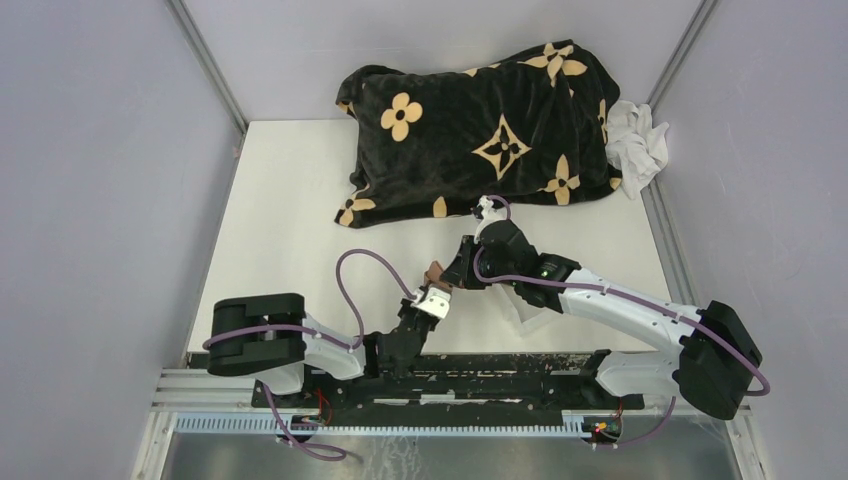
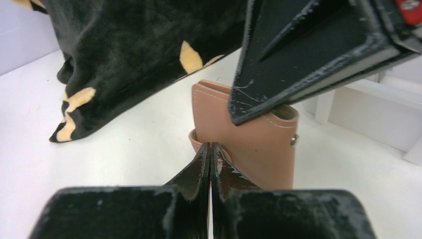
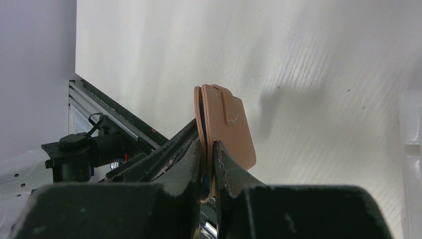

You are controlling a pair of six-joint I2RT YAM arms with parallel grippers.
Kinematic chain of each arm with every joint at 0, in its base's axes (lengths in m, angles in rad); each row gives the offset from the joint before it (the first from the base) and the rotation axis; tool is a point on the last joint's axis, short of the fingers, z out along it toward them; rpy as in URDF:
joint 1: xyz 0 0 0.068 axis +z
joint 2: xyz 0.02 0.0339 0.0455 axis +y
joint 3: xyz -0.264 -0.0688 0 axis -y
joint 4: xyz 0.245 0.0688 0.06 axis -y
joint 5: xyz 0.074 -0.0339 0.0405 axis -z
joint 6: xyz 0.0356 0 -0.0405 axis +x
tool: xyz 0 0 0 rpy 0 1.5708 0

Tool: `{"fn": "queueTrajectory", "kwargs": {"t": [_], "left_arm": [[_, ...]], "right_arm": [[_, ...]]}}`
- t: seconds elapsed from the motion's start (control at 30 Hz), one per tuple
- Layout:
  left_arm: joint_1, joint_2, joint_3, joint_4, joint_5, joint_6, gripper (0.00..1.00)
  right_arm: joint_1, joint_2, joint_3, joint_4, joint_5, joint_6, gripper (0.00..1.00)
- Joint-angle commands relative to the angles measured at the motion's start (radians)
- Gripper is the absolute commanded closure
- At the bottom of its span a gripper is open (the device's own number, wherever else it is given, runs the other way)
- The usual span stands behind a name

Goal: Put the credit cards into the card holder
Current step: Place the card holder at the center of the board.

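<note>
The brown leather card holder hangs in the air between both grippers, above the white table. My right gripper is shut on its upper edge; the holder stands upright between the fingers. A blue card edge shows between its leaves. My left gripper is shut, its tips pinching the holder's curved near edge. The right gripper's black finger crosses the holder's top in the left wrist view. In the top view, the left gripper and right gripper meet at the holder. No loose cards show.
A black blanket with tan flowers lies at the back, with a white cloth at its right. A clear plastic tray sits under the right arm and shows in the right wrist view. The black rail runs along the near edge.
</note>
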Motion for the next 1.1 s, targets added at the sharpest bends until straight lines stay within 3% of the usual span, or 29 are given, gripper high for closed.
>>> {"fn": "queueTrajectory", "kwargs": {"t": [0.0, 0.27, 0.43, 0.53, 0.77, 0.93, 1.07], "left_arm": [[0.001, 0.008, -0.001, 0.094, -0.112, 0.031, 0.97], [0.009, -0.085, -0.030, 0.050, -0.321, -0.029, 0.97], [0.012, -0.265, 0.009, -0.304, -0.400, -0.272, 0.80], [0.010, -0.382, 0.038, -0.624, -0.378, -0.530, 0.80], [-0.060, -0.371, 0.051, -0.831, -0.377, -0.753, 0.87], [-0.085, -0.300, 0.131, -1.134, -0.400, -1.054, 0.87], [-0.087, -0.264, 0.129, -1.177, -0.391, -1.139, 0.86]], "right_arm": [[0.002, -0.020, 0.006, 0.052, -0.042, 0.019, 0.99], [-0.004, 0.001, 0.017, 0.073, -0.048, 0.027, 0.99], [-0.006, 0.092, 0.034, 0.142, -0.064, 0.053, 0.99], [-0.006, 0.144, 0.043, 0.180, -0.070, 0.070, 0.99], [-0.006, 0.250, 0.012, 0.276, -0.039, 0.110, 0.99], [-0.006, 0.277, -0.006, 0.241, 0.054, 0.068, 0.87], [-0.006, 0.293, -0.012, 0.203, 0.108, 0.029, 0.69]]}}
